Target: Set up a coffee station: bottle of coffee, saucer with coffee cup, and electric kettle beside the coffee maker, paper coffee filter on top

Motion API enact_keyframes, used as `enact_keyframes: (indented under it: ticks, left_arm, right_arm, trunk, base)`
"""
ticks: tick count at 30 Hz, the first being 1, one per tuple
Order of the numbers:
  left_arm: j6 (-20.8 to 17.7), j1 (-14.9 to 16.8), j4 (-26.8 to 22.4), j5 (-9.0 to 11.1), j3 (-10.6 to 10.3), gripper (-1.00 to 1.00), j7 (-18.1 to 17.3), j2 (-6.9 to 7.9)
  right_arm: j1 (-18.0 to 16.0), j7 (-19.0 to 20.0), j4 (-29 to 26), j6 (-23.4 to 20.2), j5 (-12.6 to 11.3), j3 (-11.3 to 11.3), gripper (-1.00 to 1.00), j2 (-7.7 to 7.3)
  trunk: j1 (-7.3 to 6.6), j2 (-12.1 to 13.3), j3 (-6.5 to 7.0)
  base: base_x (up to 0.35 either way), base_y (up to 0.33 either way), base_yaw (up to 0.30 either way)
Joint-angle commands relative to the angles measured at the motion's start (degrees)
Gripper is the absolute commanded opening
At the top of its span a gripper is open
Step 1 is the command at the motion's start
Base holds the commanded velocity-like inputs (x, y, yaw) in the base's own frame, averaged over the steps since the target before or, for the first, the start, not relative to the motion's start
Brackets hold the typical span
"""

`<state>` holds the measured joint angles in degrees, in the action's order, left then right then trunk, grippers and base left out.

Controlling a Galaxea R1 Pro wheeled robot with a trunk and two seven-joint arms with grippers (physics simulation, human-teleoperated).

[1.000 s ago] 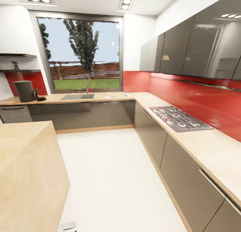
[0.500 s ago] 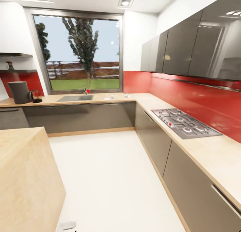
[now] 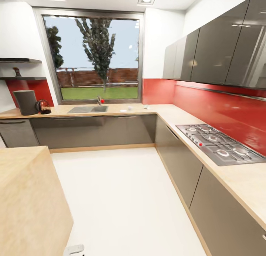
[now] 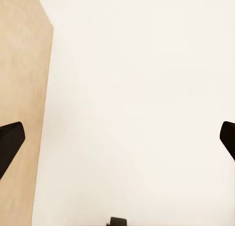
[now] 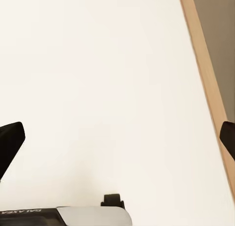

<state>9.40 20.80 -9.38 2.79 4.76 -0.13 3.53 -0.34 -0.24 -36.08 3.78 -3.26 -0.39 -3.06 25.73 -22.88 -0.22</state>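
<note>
On the far counter at the left stands the dark grey coffee maker (image 3: 26, 102), with the red-tinted electric kettle (image 3: 43, 107) right beside it. Above them, a small dark bottle (image 3: 17, 71) sits on the wall shelf (image 3: 23, 78). Further right on that counter, past the sink, lie a small white saucer (image 3: 123, 110), a white cup (image 3: 130, 108) and another small white item (image 3: 146, 106), too small to identify. My left gripper (image 4: 117, 143) hangs open over the white floor beside the island's edge. My right gripper (image 5: 117, 143) is open over the floor near the cabinet base.
A wooden island (image 3: 26, 197) stands close at the left. A counter with a gas hob (image 3: 218, 143) runs along the right under dark wall cabinets. The sink (image 3: 88, 109) sits below the window. White floor (image 3: 122, 197) stretches between them.
The whole picture has shifted with the camera: the hob and right counter now sit further right and the far counter looks slightly nearer. No object has moved.
</note>
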Motion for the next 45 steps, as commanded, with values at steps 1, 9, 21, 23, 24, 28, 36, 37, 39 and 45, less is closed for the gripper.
enact_keyframes:
  ticks: [1, 9, 21, 23, 24, 28, 36, 37, 39, 45]
  left_arm:
    - [0.18, 0.03, 0.07, 0.29, 0.17, 1.0, -0.05, -0.01]
    - [0.18, 0.03, 0.07, 0.29, 0.17, 1.0, -0.05, -0.01]
    - [0.22, 0.03, 0.07, 0.29, 0.17, 1.0, -0.05, -0.01]
    - [0.22, 0.03, 0.07, 0.29, 0.17, 1.0, -0.05, -0.01]
    - [0.24, 0.03, 0.07, 0.29, 0.17, 1.0, -0.05, -0.01]
    - [0.24, 0.03, 0.07, 0.29, 0.17, 1.0, -0.05, -0.01]
    - [0.25, 0.03, 0.07, 0.29, 0.17, 1.0, -0.05, -0.01]
    - [0.25, 0.03, 0.07, 0.29, 0.17, 1.0, -0.05, -0.01]
    - [0.26, 0.03, 0.07, 0.29, 0.17, 1.0, -0.05, -0.01]
    - [0.26, 0.03, 0.07, 0.29, 0.17, 1.0, -0.05, -0.01]
  right_arm:
    - [-0.01, -0.02, 0.04, 0.21, -0.34, 0.03, 1.0, -0.01]
    - [-0.01, -0.02, -0.04, 0.26, -0.34, 0.07, 1.0, -0.1]
    - [-0.01, -0.02, 0.12, 0.18, -0.26, 0.23, 1.0, -1.24]
    - [-0.01, -0.02, 0.14, 0.18, -0.26, 0.25, 1.0, -1.23]
    - [-0.01, -0.02, 0.18, 0.18, -0.26, 0.23, 1.0, -1.24]
    - [-0.01, -0.02, 0.6, 0.17, -0.26, 0.22, 1.0, -1.22]
    - [-0.01, -0.02, 2.2, 0.26, -0.34, 0.21, 1.0, -1.16]
    - [-0.01, -0.02, 2.21, 0.26, -0.34, 0.21, 1.0, -1.16]
    - [-0.01, -0.02, 2.23, 0.26, -0.34, 0.21, 1.0, -1.16]
    - [-0.01, -0.02, 2.26, 0.26, -0.34, 0.21, 1.0, -1.16]
  trunk:
    - [0.05, -0.03, -0.02]
    - [0.05, -0.03, -0.02]
    - [0.05, -0.03, -0.02]
    - [0.05, -0.03, -0.02]
    - [0.05, -0.03, -0.02]
    - [0.05, -0.03, -0.02]
    - [0.05, -0.03, -0.02]
    - [0.05, -0.03, -0.02]
    - [0.05, -0.03, -0.02]
    - [0.05, -0.03, -0.02]
  base:
    - [0.337, 0.0, 0.006]
    - [0.337, 0.0, 0.001]
    - [0.337, 0.0, 0.0]
    - [0.337, 0.0, 0.0]
    - [0.337, 0.0, 0.0]
    - [0.337, 0.0, 0.0]
    - [0.337, 0.0, 0.0]
    - [0.337, 0.0, 0.0]
    - [0.337, 0.0, 0.0]
    - [0.337, 0.0, 0.0]
